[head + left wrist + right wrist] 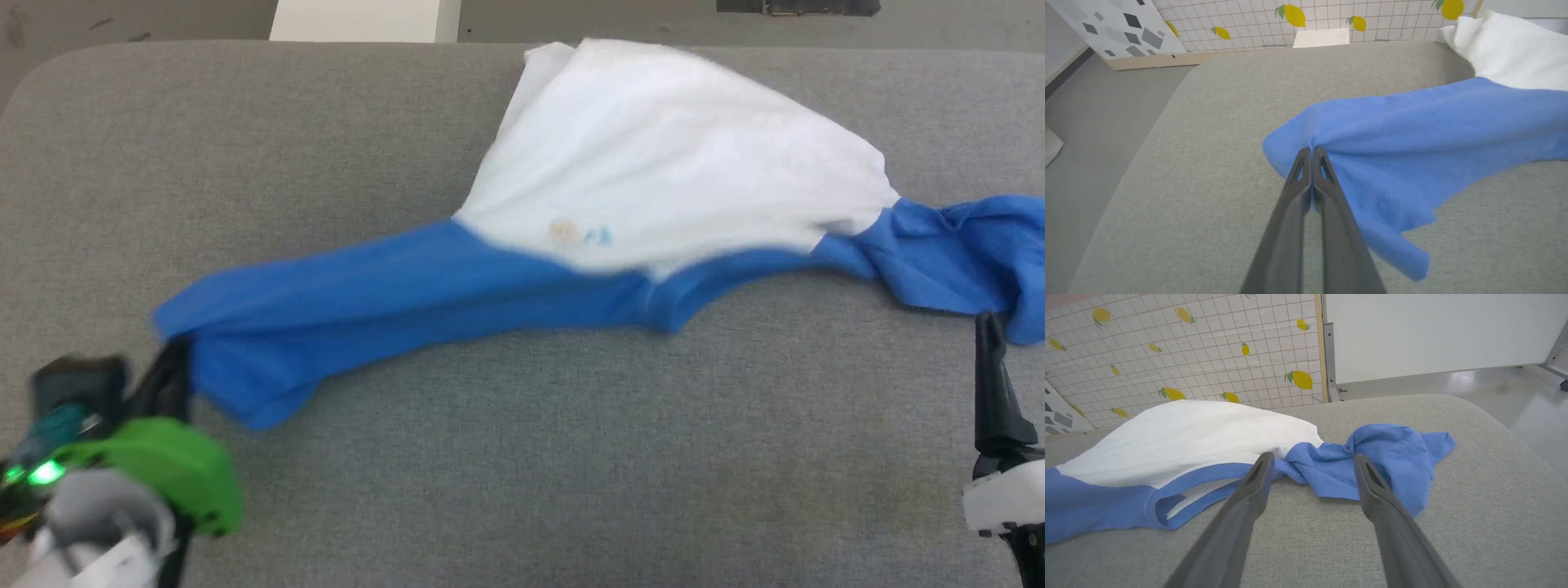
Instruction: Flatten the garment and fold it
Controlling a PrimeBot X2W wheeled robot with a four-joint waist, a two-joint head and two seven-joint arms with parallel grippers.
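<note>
Left gripper (1312, 152) clamped on the garment (669, 155) at the end of one blue sleeve, 8 o'clock in head view. That sleeve is stretched and partly lifted off the grey pad (571, 457). White body bunched toward 12–1 o'clock. Right gripper (1312, 463) at 4 o'clock, fingers spread wide, holding nothing, near the crumpled blue sleeve at 3 o'clock.

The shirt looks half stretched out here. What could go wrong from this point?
1. The left gripper is shut on just the edge of one blue sleeve; a hard pull might slip the cloth free.
2. The other sleeve lies bunched before the open right gripper, which might catch several layers.
3. With one end held, the shirt could drag sideways rather than flatten.
</note>
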